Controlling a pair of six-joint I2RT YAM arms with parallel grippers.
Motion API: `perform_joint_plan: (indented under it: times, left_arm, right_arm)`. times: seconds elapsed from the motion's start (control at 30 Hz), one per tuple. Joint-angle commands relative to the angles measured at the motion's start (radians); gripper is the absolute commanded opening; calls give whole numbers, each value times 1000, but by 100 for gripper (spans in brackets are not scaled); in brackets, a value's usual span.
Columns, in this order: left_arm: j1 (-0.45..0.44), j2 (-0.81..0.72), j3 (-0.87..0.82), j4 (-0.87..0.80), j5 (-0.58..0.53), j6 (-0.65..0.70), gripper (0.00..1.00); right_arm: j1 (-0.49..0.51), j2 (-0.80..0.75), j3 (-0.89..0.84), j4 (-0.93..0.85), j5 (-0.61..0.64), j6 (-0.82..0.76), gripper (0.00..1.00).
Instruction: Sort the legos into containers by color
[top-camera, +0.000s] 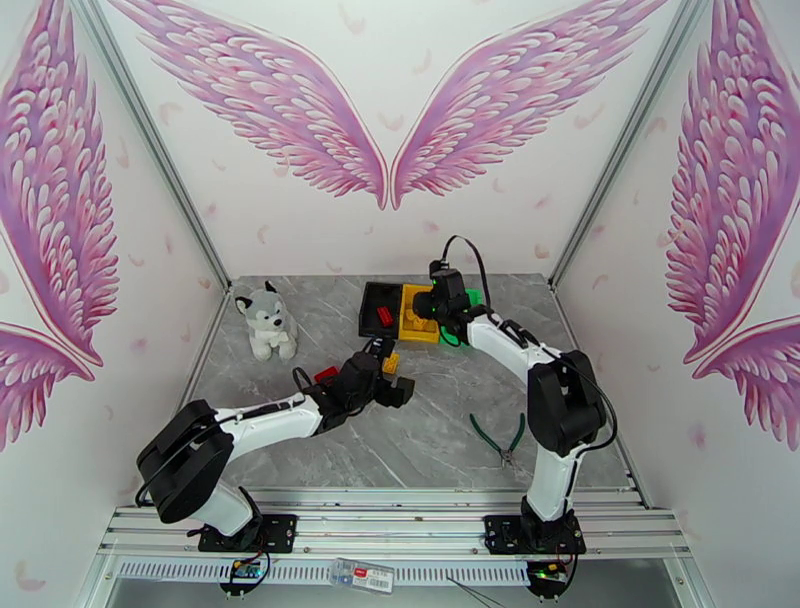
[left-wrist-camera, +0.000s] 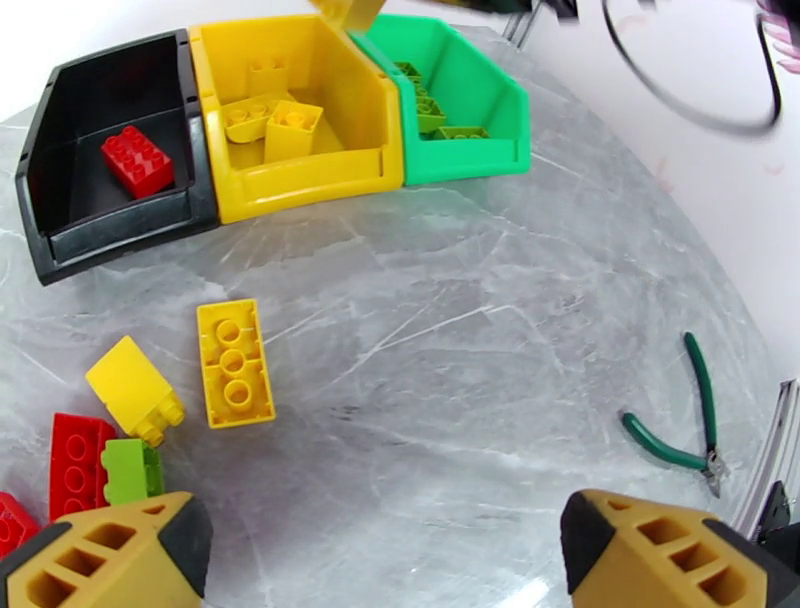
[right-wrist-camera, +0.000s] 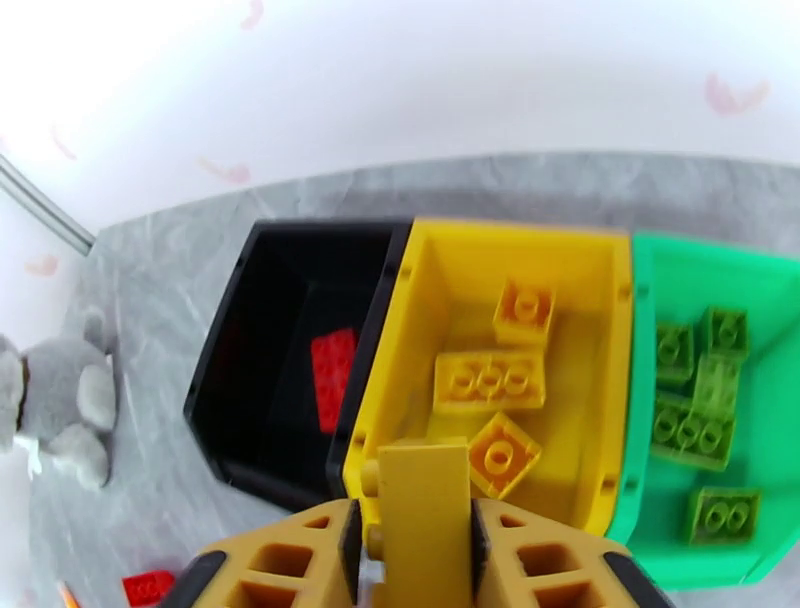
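Drop step: my R gripper (right-wrist-camera: 415, 522) pinches a yellow lego (right-wrist-camera: 423, 490) right over the yellow bin (right-wrist-camera: 520, 245)'s near wall, so next I open up & let it fall in, L gripper (left-wrist-camera: 380, 527) spread wide, empty, by loose legos (left-wrist-camera: 235, 362) in front of that bin

No text, brand or number can be read. A small white label (top-camera: 362, 573) with a red patch lies on the metal frame (top-camera: 450, 572) at the near edge — its print is too small to make out.
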Motion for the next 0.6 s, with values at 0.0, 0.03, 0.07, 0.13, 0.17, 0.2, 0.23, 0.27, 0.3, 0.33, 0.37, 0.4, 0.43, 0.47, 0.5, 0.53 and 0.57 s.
perform_joint_plan:
  times: [0.0, 0.03, 0.07, 0.13, 0.17, 0.2, 0.23, 0.27, 0.3, 0.33, 0.37, 0.4, 0.43, 0.47, 0.5, 0.53, 0.57]
  left_arm:
    - [6, -27, 10, -27, -51, 30, 98]
    - [6, -33, 6, -26, -57, 31, 98]
    - [6, -42, 0, -25, -64, 31, 98]
    - [10, -58, -10, -21, -77, 32, 99]
    - [11, -65, -15, -19, -82, 32, 99]
    - [13, -73, -21, -15, -87, 32, 99]
    - [13, -79, -26, -11, -92, 31, 99]
    - [16, -84, -30, -9, -96, 29, 99]
    - [17, -90, -35, -6, -101, 26, 99]
    - [20, -94, -40, -4, -105, 24, 99]
    - [22, -99, -45, 0, -108, 19, 99]
    - [26, -102, -50, 4, -108, 15, 99]
    - [31, -106, -53, 7, -109, 10, 99]
    - [36, -109, -57, 11, -108, 4, 99]
    - [42, -112, -61, 14, -107, -1, 99]
    - [48, -114, -66, 17, -103, -7, 99]
    - [55, -116, -70, 22, -97, -14, 99]
  right_arm:
    - [-15, 72, 134, -149, 14, 1, 53]
    - [-16, 85, 161, -168, 9, -5, 56]
    - [-15, 88, 173, -175, -1, -8, 60]
    - [-12, 69, 151, -160, -25, -9, 65]
    - [-9, 51, 129, -142, -34, -9, 68]
    - [-3, 24, 83, -113, -43, -11, 71]
    - [6, -3, 38, -83, -44, -14, 74]
    - [16, -25, 0, -62, -42, -18, 76]
    - [28, -53, -44, -39, -36, -21, 78]
    - [38, -76, -83, -20, -34, -22, 79]
    - [49, -99, -128, 2, -33, -21, 80]
    - [61, -124, -171, 24, -28, -19, 80]
    - [72, -145, -205, 39, -26, -18, 80]
    - [84, -165, -243, 58, -22, -17, 80]
    - [98, -184, -278, 74, -17, -18, 79]
    - [112, -196, -305, 86, -11, -18, 79]
    - [127, -210, -333, 98, -6, -19, 79]
